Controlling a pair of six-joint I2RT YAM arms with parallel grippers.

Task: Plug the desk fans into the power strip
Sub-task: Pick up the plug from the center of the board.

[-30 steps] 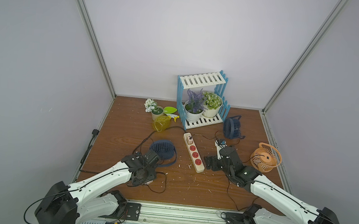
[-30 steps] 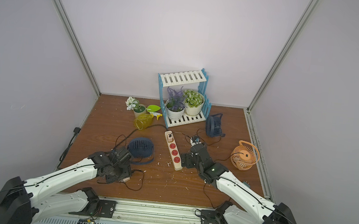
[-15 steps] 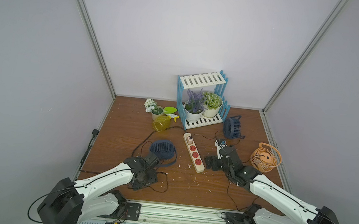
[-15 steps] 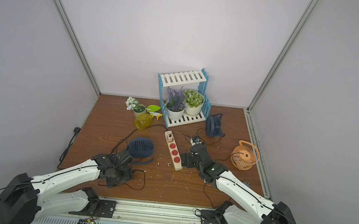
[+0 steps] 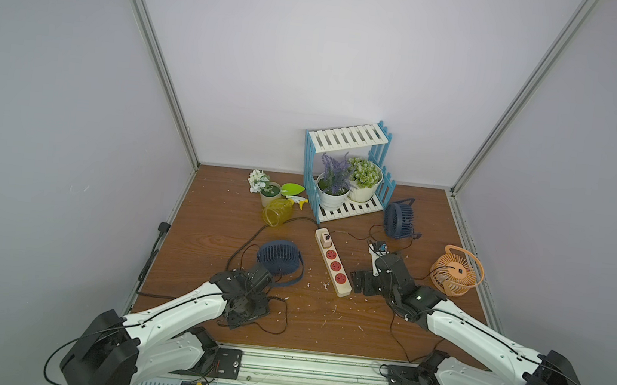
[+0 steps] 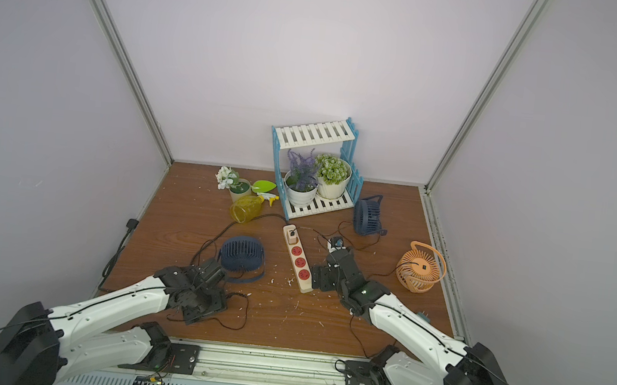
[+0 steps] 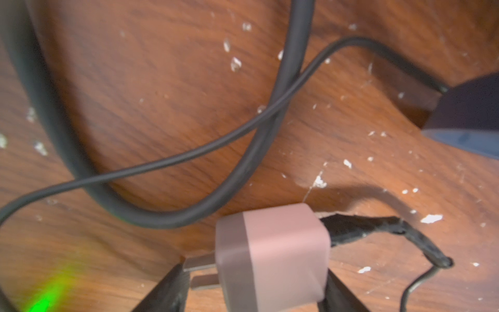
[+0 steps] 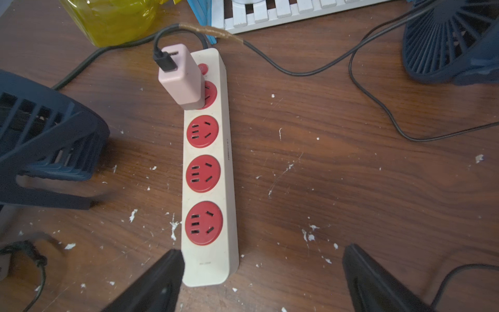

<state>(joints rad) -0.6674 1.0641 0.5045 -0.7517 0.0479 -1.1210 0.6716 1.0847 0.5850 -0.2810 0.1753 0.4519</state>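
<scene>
Tabletop (image 8: 351, 175): power strip (image 8: 228, 189) near end just beside spread right end effector (image 8: 263, 251).

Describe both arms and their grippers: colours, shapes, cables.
The left arm and right arm have white shells, black joints and thin black cables looping at their bases. The left gripper and right gripper carry black, wedge-shaped fingers.

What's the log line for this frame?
left gripper: astride loose pink adapter on table, grip unclear | right gripper: open, at near end of power strip | plugged adapter: one, in strip | free sockets: three
</scene>
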